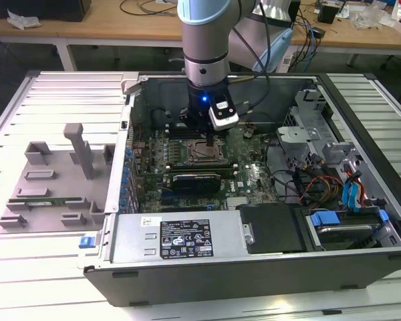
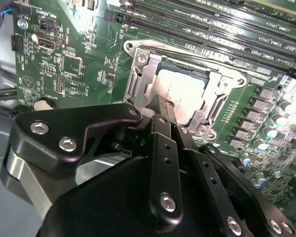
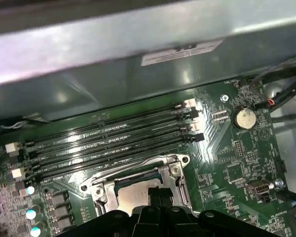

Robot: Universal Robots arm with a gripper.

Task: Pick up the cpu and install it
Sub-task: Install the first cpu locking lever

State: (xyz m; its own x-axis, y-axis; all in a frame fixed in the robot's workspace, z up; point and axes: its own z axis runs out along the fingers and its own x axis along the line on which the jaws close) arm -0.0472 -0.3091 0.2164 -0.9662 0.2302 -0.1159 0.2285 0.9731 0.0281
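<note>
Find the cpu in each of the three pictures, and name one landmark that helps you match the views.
Exterior view: the cpu sits in the socket frame mid-motherboard, right under the hand.
Second wrist view: the cpu lies inside the frame, just beyond the hand's tip.
First wrist view: the cpu lies inside the frame, partly behind the hand.
Shared landmark: the socket frame.

arm (image 1: 204, 40): vertical; wrist down | hand (image 2: 163, 106): fingers pressed together
</note>
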